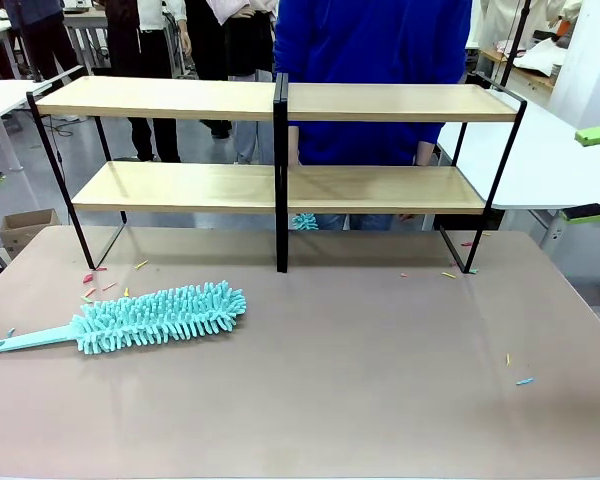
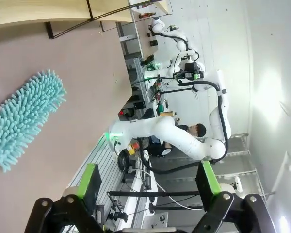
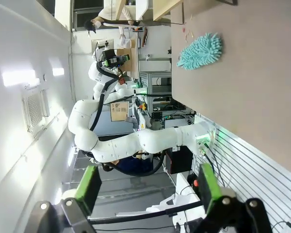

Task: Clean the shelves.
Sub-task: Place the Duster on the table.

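L gripper: jaws wide apart, nothing btwn them, touching nothing; aimed off the table edge, w/ the duster well off to its side on the tabletop & the shelves further beyond that, cut off at frame edge. R gripper: jaws also apart, empty; duster far ahead of it, shelves past that, mostly cropped. Front cam: shelves stand at the table's far side, person in blue behind; duster lies flat near the left end; handle tip near table edge; small coloured bits scattered, too small to ID.
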You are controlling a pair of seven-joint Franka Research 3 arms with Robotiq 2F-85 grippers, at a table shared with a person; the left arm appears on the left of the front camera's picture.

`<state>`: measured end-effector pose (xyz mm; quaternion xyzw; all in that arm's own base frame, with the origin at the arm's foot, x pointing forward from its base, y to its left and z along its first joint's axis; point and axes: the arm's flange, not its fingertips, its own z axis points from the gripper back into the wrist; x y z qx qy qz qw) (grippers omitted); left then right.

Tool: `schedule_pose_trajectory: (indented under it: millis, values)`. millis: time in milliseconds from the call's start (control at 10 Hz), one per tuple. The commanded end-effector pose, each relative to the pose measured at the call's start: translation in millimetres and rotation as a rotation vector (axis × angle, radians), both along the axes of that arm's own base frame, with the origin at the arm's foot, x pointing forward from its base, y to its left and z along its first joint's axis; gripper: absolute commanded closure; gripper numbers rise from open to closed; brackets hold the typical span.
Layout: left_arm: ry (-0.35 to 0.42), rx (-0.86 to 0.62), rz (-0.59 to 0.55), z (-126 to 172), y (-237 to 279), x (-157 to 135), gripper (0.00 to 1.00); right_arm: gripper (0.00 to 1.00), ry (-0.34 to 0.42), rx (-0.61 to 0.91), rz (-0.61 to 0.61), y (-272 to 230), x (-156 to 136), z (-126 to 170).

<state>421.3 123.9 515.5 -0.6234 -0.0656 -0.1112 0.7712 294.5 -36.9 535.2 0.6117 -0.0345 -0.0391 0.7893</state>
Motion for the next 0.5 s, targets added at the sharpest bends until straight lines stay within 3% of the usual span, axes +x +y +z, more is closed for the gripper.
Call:
schedule_pose_trajectory:
  millis: [0, 400]
  values:
    - [-0.024, 0.012, 0.003, 0.9, 9.0, -5.3, 0.00, 0.00, -0.004, -0.001, 0.002, -0.7, -0.7, 1.0]
    - [-0.024, 0.012, 0.003, 0.9, 9.0, -5.3, 0.00, 0.00, -0.004, -0.001, 0.002, -0.7, -0.7, 1.0]
